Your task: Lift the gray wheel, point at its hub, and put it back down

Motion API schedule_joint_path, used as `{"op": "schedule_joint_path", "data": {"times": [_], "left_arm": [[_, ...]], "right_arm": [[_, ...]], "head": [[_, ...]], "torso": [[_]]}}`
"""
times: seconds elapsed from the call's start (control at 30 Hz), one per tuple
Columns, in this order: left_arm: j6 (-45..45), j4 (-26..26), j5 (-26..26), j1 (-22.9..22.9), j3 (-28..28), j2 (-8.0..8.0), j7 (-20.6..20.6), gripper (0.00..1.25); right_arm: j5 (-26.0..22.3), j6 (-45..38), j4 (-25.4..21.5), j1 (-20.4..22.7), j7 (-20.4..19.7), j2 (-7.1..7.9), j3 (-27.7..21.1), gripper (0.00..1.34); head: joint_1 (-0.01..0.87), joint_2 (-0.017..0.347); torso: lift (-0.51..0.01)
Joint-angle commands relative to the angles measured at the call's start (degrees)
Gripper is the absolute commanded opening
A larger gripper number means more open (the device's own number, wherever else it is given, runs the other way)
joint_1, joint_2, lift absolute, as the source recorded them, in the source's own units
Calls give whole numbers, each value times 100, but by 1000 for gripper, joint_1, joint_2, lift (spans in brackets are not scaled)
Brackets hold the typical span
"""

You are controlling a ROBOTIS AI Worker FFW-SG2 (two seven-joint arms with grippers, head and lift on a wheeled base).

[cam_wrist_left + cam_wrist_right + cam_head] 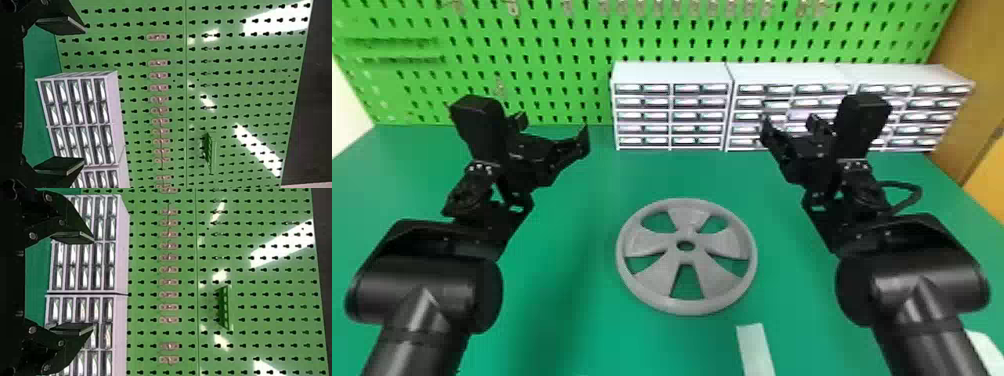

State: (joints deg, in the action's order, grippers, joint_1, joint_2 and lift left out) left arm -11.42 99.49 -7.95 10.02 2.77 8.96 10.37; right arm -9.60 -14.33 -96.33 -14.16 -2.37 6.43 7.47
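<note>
While wheel (686, 256) lies lower centre, my left gripper (552, 131) spread wide, right gripper (789, 127) part open; shallow rim pinch could drop it!

Gray five-spoked wheel (686, 256): flat on the green tabletop (572, 310), between the arms
Black two-fingered left gripper (552, 132): raised beyond the wheel's left side, fingers apart
Black two-fingered right gripper (789, 128): raised beyond its right side, fingers apart
Pale flat strip (755, 350): at the bottom edge
White small-drawer cabinets (672, 73): before the green perforated pegboard (652, 49)
</note>
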Motion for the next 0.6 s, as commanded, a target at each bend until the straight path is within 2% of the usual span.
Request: {"op": "schedule_joint_path", "data": {"times": [0.0,0.37,0.57], "left_arm": [[0,0,-5,0,5,0,0,1134],[-9,0,-5,-9,5,0,0,1134],[-18,0,-5,-9,14,0,0,1134]], "right_arm": [[-86,-132,-17,-17,0,-10,-9,853],[-376,-1459,-430,-140,-27,-89,-79,856],[-552,-2347,-711,-184,-519,-107,26,853]], "head": [[692,48],[692,48],[692,48]], "torso": [[-88],[-88],[-88]]}}
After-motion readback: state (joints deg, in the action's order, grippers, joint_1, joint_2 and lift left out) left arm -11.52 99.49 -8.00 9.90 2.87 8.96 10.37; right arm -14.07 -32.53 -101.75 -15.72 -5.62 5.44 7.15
